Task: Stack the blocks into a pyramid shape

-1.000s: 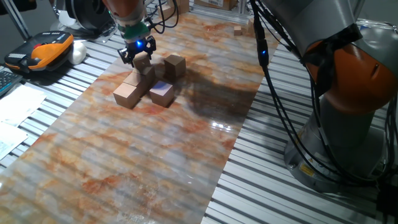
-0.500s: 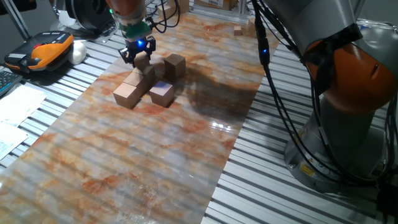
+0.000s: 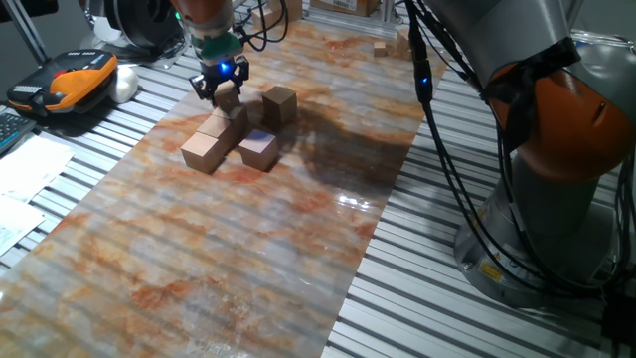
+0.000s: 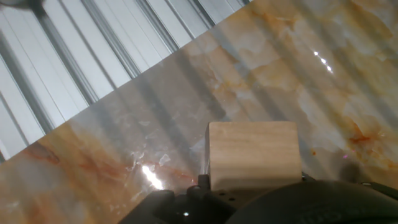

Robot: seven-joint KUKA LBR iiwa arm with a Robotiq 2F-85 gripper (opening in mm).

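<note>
Here the black two-finger claw is clamped on one plain light-tan wooden cube, lifted above the marbled orange-and-grey counter. The hand view shows that cube filling the space between the jaws, bare counter beyond it. The other tan cubes sit grouped directly below and slightly toward the camera from the claw, one standing apart just to its right in the fixed view. The move ahead seems a lift away from that group.
</note>
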